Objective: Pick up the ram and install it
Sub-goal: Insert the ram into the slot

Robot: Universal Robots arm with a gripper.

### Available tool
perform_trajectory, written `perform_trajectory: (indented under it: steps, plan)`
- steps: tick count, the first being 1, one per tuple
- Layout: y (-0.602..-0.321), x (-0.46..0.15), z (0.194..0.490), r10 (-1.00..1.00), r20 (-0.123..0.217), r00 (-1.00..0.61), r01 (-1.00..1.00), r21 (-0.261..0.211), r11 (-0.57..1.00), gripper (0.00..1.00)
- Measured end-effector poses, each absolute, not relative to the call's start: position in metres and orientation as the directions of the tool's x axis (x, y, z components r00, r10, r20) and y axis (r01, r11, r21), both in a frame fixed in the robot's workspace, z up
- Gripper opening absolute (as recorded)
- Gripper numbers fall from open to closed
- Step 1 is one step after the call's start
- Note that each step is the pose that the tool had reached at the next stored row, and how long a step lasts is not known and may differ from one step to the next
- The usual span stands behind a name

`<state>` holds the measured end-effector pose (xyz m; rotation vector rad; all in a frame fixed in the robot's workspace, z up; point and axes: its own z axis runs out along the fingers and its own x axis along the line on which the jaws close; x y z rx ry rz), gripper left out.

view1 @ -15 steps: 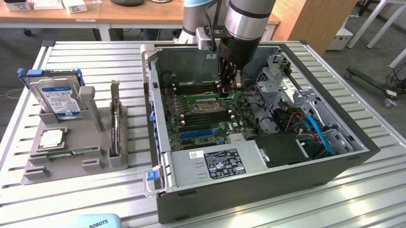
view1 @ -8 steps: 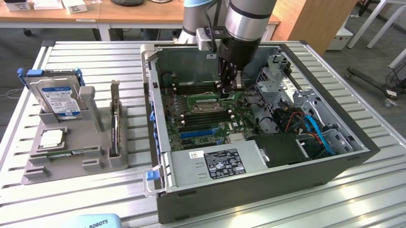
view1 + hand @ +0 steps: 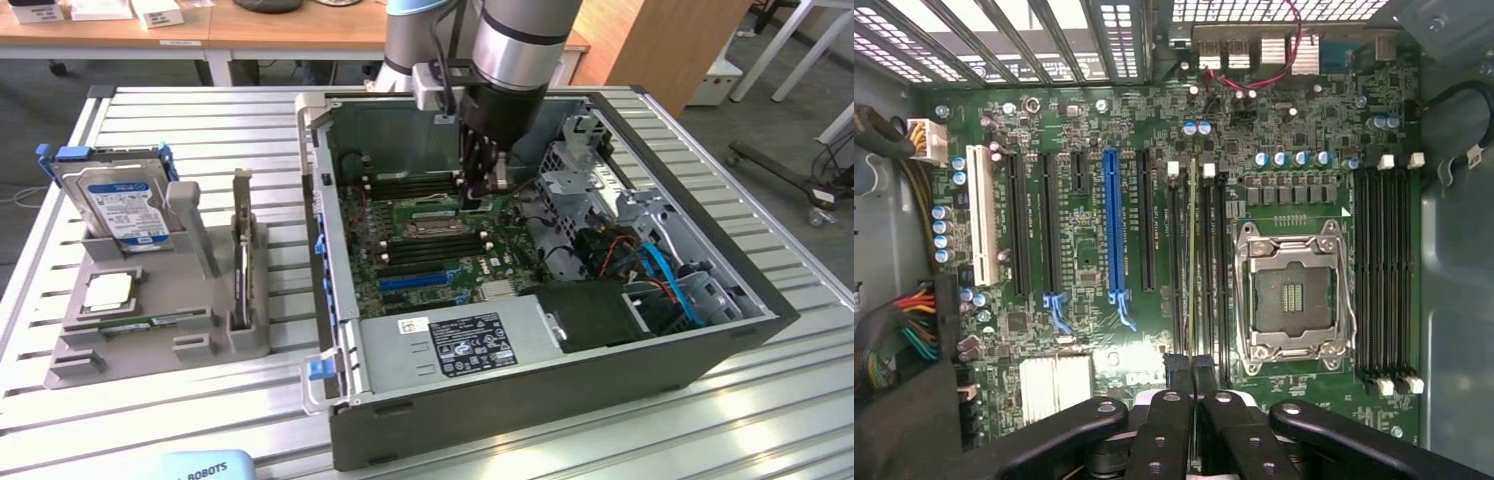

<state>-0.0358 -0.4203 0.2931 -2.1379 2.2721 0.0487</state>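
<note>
The ram point(image 3: 1192, 262), grasped edge-on by the clenched tool point(image 3: 1191, 372), stands at the memory slots point(image 3: 1211, 270) beside the processor socket point(image 3: 1291, 297) inside the open computer case point(image 3: 534, 405) on the desk point(image 3: 200, 130).

Silver-grey cylindrical arm point(image 3: 527, 40), black wrist housing, black claw point(image 3: 1191, 366) with round silver screws on its linkages.

The exterior view looks down at a slant from well above the table point(image 3: 200, 120) onto the open case point(image 3: 534, 400), while the wrist view, close in behind the gripper point(image 3: 1191, 375), faces straight onto the motherboard point(image 3: 1094, 130) inside that case — the part both views share.
</note>
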Motion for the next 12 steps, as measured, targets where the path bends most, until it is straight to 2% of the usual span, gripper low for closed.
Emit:
perform_trajectory:
  steps: [12]
  plan:
    - [-0.4203, -0.0358, 0.2852, -0.997, -0.037, -0.061, -0.998, 0.008, 0.061, 0.11]
